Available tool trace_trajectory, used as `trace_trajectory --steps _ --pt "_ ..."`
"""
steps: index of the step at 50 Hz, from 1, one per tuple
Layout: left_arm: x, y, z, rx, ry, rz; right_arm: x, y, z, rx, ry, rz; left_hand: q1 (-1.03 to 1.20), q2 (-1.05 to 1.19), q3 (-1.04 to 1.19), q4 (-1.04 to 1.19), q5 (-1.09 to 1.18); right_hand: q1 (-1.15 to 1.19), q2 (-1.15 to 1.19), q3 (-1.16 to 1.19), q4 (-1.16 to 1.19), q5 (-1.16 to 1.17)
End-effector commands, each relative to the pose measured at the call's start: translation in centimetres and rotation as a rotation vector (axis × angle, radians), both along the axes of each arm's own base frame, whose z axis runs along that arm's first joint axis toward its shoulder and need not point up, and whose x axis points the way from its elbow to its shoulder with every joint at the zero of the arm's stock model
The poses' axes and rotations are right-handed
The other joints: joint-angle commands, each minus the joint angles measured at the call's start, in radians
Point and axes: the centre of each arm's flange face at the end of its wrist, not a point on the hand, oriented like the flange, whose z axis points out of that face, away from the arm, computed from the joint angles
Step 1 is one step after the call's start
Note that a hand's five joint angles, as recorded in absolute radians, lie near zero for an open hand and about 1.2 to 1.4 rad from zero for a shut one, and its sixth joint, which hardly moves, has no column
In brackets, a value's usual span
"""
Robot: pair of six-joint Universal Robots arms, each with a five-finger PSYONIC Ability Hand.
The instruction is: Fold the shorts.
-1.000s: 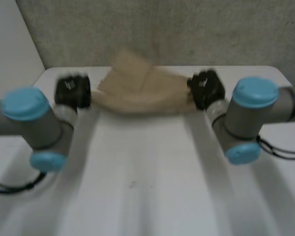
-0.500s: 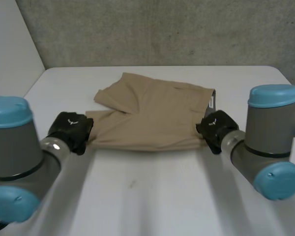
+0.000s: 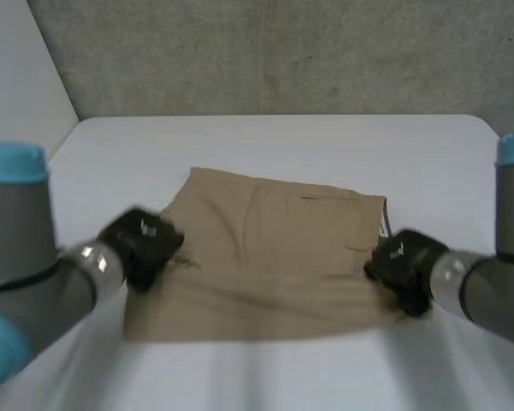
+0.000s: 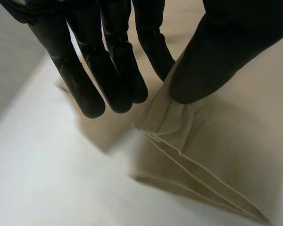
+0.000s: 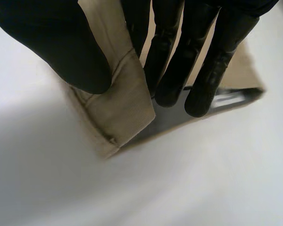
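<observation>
Soft, seemingly limp shorts [image 3: 274,248] are being pinched at their left and right edges by the left hand [image 3: 141,244] and right hand [image 3: 401,267].

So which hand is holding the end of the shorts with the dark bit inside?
The right hand, pinching the waistband end of the shorts: a dark lining shows beside its fingers. The left hand pinches a plain tan hem.

Left hand [image 3: 141,246], right hand [image 3: 403,267] — thumb-to-finger pinch
</observation>
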Motion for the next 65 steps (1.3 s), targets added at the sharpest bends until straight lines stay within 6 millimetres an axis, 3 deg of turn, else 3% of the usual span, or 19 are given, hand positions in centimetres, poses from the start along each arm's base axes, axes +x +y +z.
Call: trace_trajectory --steps 1,9,16,17,18,19,20,21,22,26,30,35,43,46,51,57,60,62,65 --pt "-5.4 -7.8 0.7 -0.299 0.15 0.029 2.6 -7.2 0.3 -0.207 -0.186 -0.127 0.29 0.194 0.205 0.198 0.236 0.418 0.217 0.208 0.204 0.229" --pt "-9.1 -14.4 -0.6 -0.557 0.297 0.048 4.6 -14.0 -0.7 -0.57 -0.322 -0.173 0.29 0.194 0.205 0.198 0.236 0.418 0.217 0.208 0.204 0.229" --pt "-10.9 -18.1 -4.1 -0.625 0.332 0.053 6.0 -16.8 -6.1 -0.65 -0.294 -0.128 0.29 0.194 0.205 0.198 0.236 0.418 0.217 0.208 0.204 0.229" --pt "-11.0 -18.2 -4.6 -0.625 0.33 0.051 6.1 -16.9 -6.8 -0.647 -0.281 -0.129 0.29 0.194 0.205 0.198 0.236 0.183 -0.017 -0.027 -0.03 -0.005" --pt "-11.0 -18.3 -5.0 -0.622 0.329 0.048 6.2 -17.1 -7.3 -0.649 -0.271 -0.128 0.182 0.087 0.098 0.091 0.128 -0.148 -0.348 -0.357 -0.361 -0.336" --pt "-11.1 -18.4 -5.3 -0.624 0.332 0.048 6.5 -17.3 -8.1 -0.653 -0.259 -0.124 -0.124 -0.219 -0.209 -0.216 -0.178 -0.804 -1.005 -1.014 -1.018 -0.992" --pt "-11.3 -18.4 -5.3 -0.642 0.344 0.045 6.6 -17.3 -8.3 -0.651 -0.256 -0.121 -0.929 -1.024 -1.014 -1.021 -0.983 -0.804 -1.005 -1.014 -1.018 -0.992" --pt "-11.5 -18.3 -5.3 -0.656 0.353 0.044 6.7 -17.3 -8.3 -0.654 -0.26 -0.12 -0.932 -1.027 -1.017 -1.024 -0.986 -0.804 -1.005 -1.014 -1.018 -0.992" --pt "-11.7 -18.2 -5.3 -0.664 0.361 0.04 6.7 -17.2 -8.1 -0.657 -0.269 -0.123 -0.836 -0.931 -0.921 -0.927 -0.89 -0.804 -1.005 -1.014 -1.018 -0.992" --pt "-12.4 -16.8 -4.8 -0.69 0.39 0.019 6.4 -16.7 -5.2 -0.661 -0.356 -0.157 -0.932 -1.027 -1.017 -1.024 -0.986 -0.804 -1.005 -1.014 -1.018 -0.992" --pt "-11.9 -15.1 -2.4 -0.702 0.407 0.012 5.1 -14.9 -0.8 -0.612 -0.529 -0.219 -0.932 -1.027 -1.017 -1.024 -0.986 -0.804 -1.005 -1.014 -1.018 -0.992" --pt "-10.7 -12.8 -1.1 -0.665 0.387 0.017 3.8 -12.0 0.8 -0.506 -0.56 -0.241 -0.932 -1.027 -1.017 -1.024 -0.986 -0.804 -1.005 -1.014 -1.018 -0.992" --pt "-7.3 -8.0 -2.2 -0.505 0.352 0.036 1.0 -8.9 -1.7 -0.249 -0.47 -0.287 -0.932 -1.027 -1.017 -1.024 -0.986 -0.804 -1.005 -1.014 -1.018 -0.992" --pt "-6.5 -6.8 -2.7 -0.443 0.363 0.049 0.6 -8.3 -2.9 -0.192 -0.455 -0.293 -0.932 -1.027 -1.017 -1.024 -0.986 -0.581 -0.781 -0.79 -0.794 -0.769" --pt "-4.8 -5.0 -3.9 -0.297 0.408 0.101 0.1 -8.4 -5.4 -0.135 -0.435 -0.314 -0.932 -1.027 -1.017 -1.024 -0.986 -0.506 -0.707 -0.716 -0.72 -0.694" --pt "-4.2 -4.6 -4.6 -0.236 0.433 0.132 -0.2 -9.2 -7.5 -0.122 -0.42 -0.333 -0.932 -1.027 -1.017 -1.024 -0.986 -0.477 -0.678 -0.687 -0.691 -0.665" --pt "-4.0 -4.8 -4.6 -0.237 0.433 0.14 -0.4 -9.8 -8.2 -0.137 -0.425 -0.341 -0.932 -1.027 -1.017 -1.024 -0.986 -0.193 -0.394 -0.403 -0.407 -0.381" --pt "-3.9 -4.8 -4.6 -0.237 0.434 0.142 -0.7 -10.4 -8.2 -0.171 -0.436 -0.348 -0.932 -1.027 -1.017 -1.024 -0.986 0.305 0.104 0.095 0.091 0.117" --pt "-3.9 -4.8 -4.5 -0.238 0.436 0.143 -1.8 -11.5 -7.4 -0.237 -0.434 -0.381 -0.932 -1.027 -1.017 -1.024 -0.986 0.418 0.217 0.208 0.204 0.229"
